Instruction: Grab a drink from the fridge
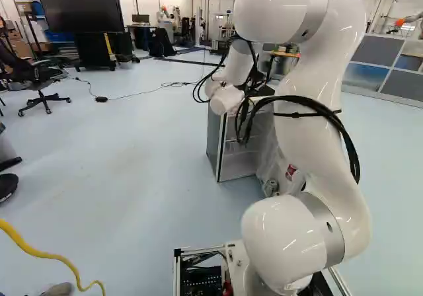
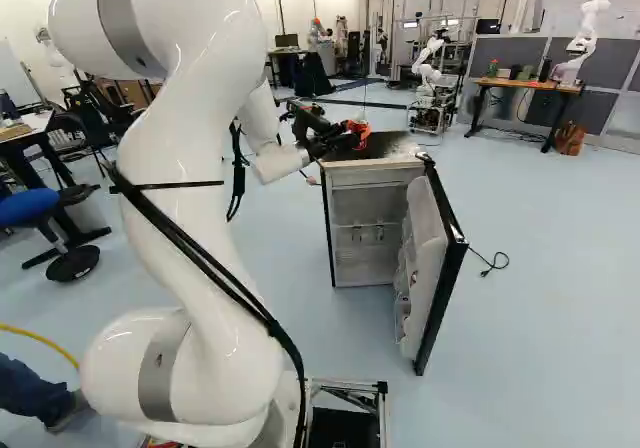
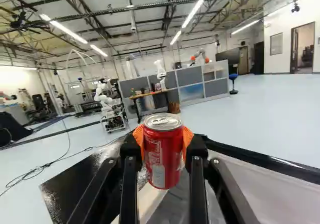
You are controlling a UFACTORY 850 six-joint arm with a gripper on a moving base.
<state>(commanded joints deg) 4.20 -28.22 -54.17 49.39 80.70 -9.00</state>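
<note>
The gripper (image 2: 343,140) is closed around a red drink can (image 3: 162,151), its orange pads (image 3: 188,138) pressing from two sides. The can is upright, its silver lid and ring tab showing above the pads. The arm (image 2: 190,168) reaches forward, putting the can by the top of the fridge (image 2: 372,177); whether the two touch, I cannot tell. The fridge stands open, its door (image 2: 428,238) swung out toward the right of the right base view, with racks on the inner side and pale shelving inside the cabinet. In the left base view, something red and white (image 1: 291,172) shows low by the door, partly behind the arm. Farther off, another robot (image 2: 428,73) stands on a wheeled frame, near a bench (image 2: 530,84) before grey partitions (image 2: 500,58).
</note>
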